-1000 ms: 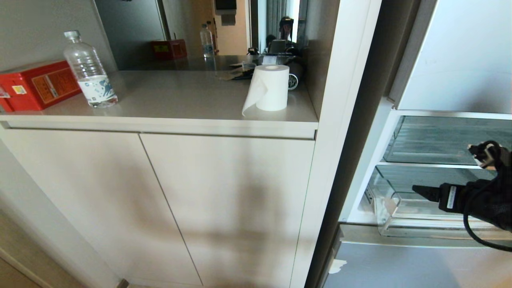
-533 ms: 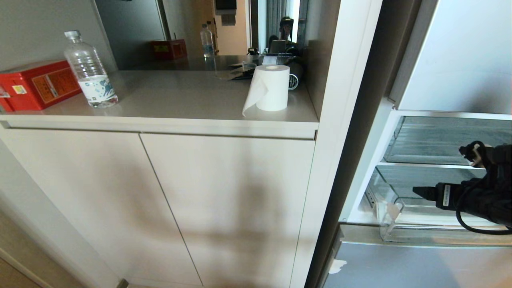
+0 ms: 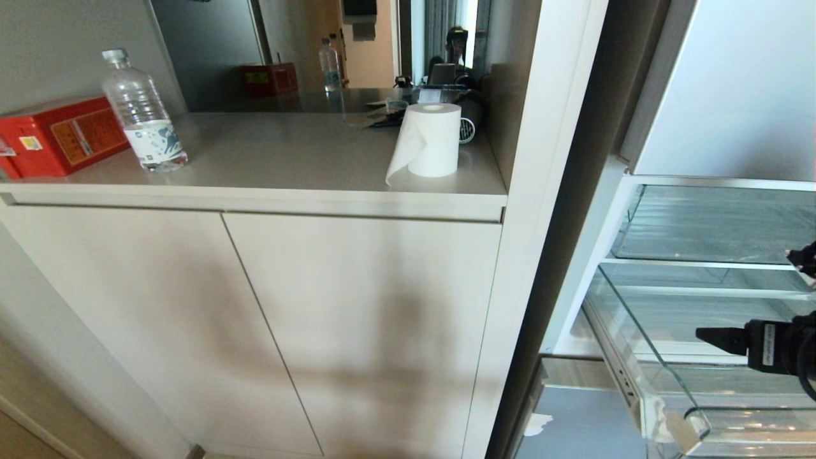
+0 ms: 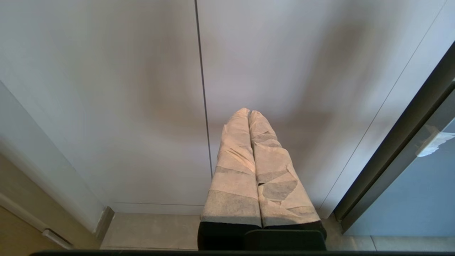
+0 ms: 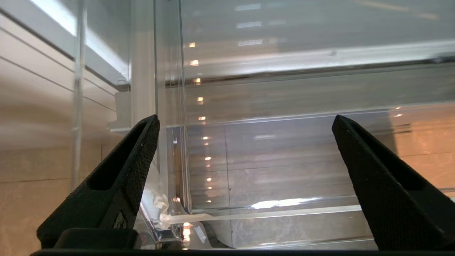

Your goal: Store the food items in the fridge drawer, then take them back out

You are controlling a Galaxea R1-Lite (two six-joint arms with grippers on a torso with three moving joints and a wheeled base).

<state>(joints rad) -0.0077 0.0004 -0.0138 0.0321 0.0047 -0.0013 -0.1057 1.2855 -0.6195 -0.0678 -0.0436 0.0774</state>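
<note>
The clear fridge drawer [image 3: 644,363] stands pulled out from the fridge, white tape on its front corner. The right hand [image 5: 245,149] hovers over it, jaws wide and empty. The left hand [image 4: 250,117] is closed, parked facing the cabinet doors [image 3: 255,319].

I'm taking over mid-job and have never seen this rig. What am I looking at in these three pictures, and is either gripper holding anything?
It is a two-armed robot on wheels. The wide picture comes from its head camera: a counter with a water bottle, a red box and a paper roll, and beside it an open fridge with a clear drawer pulled out. No fruit shows. The other two pictures come from cameras on the wrists. The right gripper hangs open over the drawer, holding nothing. The left gripper, with taped fingers pressed together, is parked low in front of the cabinet doors, also holding nothing.
</note>
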